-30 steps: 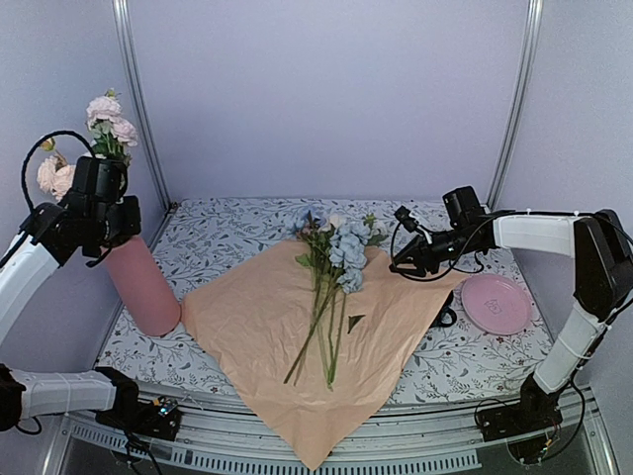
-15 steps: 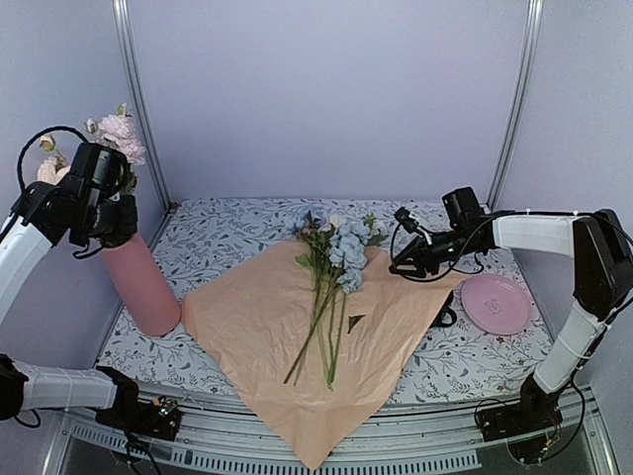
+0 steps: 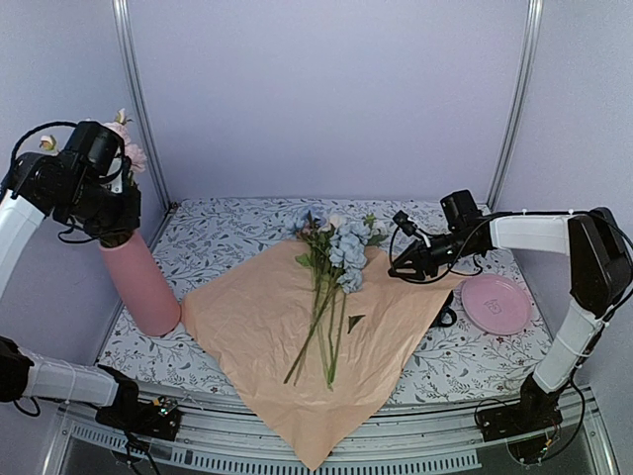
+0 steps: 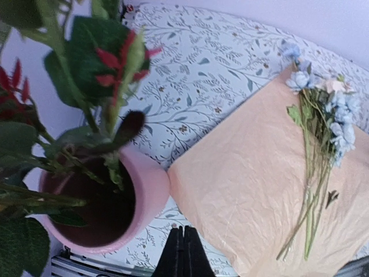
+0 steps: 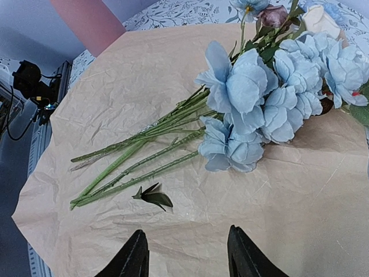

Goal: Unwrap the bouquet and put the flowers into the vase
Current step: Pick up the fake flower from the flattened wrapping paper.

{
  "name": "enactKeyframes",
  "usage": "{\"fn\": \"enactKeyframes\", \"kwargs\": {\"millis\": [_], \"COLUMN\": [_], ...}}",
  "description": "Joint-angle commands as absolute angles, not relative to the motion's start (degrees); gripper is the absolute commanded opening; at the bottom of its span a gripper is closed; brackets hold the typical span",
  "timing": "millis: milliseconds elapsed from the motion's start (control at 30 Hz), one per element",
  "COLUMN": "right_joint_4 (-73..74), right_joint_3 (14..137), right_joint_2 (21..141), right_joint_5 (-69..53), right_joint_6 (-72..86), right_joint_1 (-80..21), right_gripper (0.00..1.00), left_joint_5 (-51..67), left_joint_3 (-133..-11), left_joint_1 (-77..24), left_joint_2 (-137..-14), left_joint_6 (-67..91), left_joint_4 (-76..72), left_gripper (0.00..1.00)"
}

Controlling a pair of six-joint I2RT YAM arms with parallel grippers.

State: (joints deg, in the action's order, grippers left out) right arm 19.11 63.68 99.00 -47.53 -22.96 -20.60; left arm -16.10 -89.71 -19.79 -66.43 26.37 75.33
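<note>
risk, as judged: the vase [image 3: 146, 287] is tall and narrow, and the left gripper [image 4: 183, 251] is held just above its mouth, close among the leaves of the pink blooms [image 3: 127, 153] standing in it. a stem could be snagged and dragged back up as the arm is drawn away, or the vase could be tipped.

second risk, at the right: the flowers [image 3: 331, 282] not yet moved are laid as one loose sheaf on the spread paper [image 3: 257, 327], stems crossed. several could be lifted at once, or a fold of paper pinched along with them.

tools: the left gripper's fingers are seen pressed together, with nothing between them. the right gripper [image 5: 189, 257] is held partly open, at a moderate gap, and is empty. it is hung over the paper near the blue blooms, and no contact with either is seen.

position: the vase is set at the table's left edge, well apart from the sheaf, which is laid across the middle of the paper. the task is judged part done.
</note>
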Motion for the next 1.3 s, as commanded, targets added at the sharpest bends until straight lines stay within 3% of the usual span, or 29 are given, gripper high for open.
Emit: {"fn": "enactKeyframes", "kwargs": {"millis": [0, 300, 633, 867, 1100, 1267], "right_joint_4": [19.6, 19.7, 19.1, 24.3, 27.9, 22.0], "right_joint_3": [65.1, 65.6, 65.2, 67.5, 72.6, 67.0], "right_joint_2": [100.5, 101.0, 99.2, 92.9, 87.4, 85.0], "right_joint_5": [-49.5, -49.8, -48.1, -46.1, -46.5, -45.5], "right_joint_6": [-22.5, -21.9, -19.4, -21.2, -21.9, -20.0], "right_joint_1": [-20.6, -20.6, -20.6, -20.6, -20.6, -20.6], "right_gripper": [0.49, 0.49, 0.49, 0.49, 0.49, 0.50], "left_joint_5": [-3.9, 15.7, 10.5, 3.1, -0.6, -0.6], "left_joint_3": [-90.1, -77.3, -73.1, -69.1, -61.5, -58.4], "left_joint_1": [-19.2, -24.4, -44.1, -50.7, -51.9, -52.2], "left_joint_2": [-66.3, -63.7, -79.9, -89.1, -94.2, -98.2], "left_joint_6": [26.9, 22.6, 16.5, 15.0, 19.2, 21.6], "left_joint_4": [78.3, 55.2, 34.6, 20.4, 6.7, -0.1], "left_gripper": [0.00, 0.01, 0.14, 0.29, 0.34, 0.34]}}
